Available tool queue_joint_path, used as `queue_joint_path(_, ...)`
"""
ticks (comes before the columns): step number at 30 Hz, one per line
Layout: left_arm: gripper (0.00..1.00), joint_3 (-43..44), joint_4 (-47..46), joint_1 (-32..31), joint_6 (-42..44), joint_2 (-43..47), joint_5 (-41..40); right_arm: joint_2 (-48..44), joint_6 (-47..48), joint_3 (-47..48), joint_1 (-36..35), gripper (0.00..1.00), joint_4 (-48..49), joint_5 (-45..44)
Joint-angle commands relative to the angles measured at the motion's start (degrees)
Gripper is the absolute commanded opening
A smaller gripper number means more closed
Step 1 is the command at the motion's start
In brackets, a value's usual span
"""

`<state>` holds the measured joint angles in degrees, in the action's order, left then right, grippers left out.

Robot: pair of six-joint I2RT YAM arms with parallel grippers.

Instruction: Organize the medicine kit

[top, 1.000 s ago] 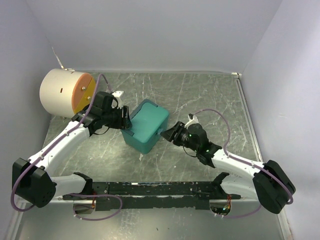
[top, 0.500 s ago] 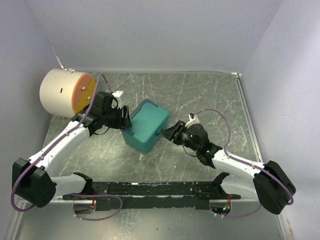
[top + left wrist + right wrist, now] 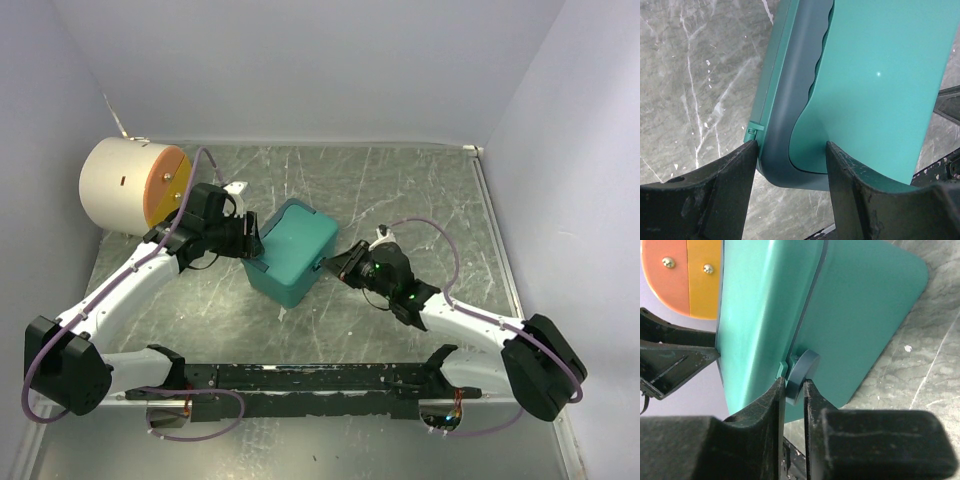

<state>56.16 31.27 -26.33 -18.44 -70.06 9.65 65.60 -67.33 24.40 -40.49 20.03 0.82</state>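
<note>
The right gripper (image 3: 795, 386) is closed on the round dark-teal latch tab (image 3: 803, 367), at the 4 o'clock side of the medicine kit (image 3: 292, 250). The left gripper (image 3: 790, 146) has its fingers spread across the kit's 9 o'clock corner, one tip beside a small hinge lug; I cannot tell whether they squeeze. The kit sits lid-down-shut near the middle of the marbled table (image 3: 420, 190). A cream cylinder with an orange face (image 3: 125, 185) stands at its 10 o'clock.
</note>
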Motion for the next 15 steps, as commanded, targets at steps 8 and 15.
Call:
queue_joint_path(8, 0.66, -1.5, 1.1, -0.3, 0.1, -0.5, 3.0, -3.7, -0.6, 2.7, -0.2, 0.08, -1.4, 0.0)
queue_joint_path(15, 0.65, -1.7, 1.0, -0.2, 0.1, -0.3, 3.4, -2.9, -1.5, 3.2, -0.2, 0.23, 1.2, 2.1)
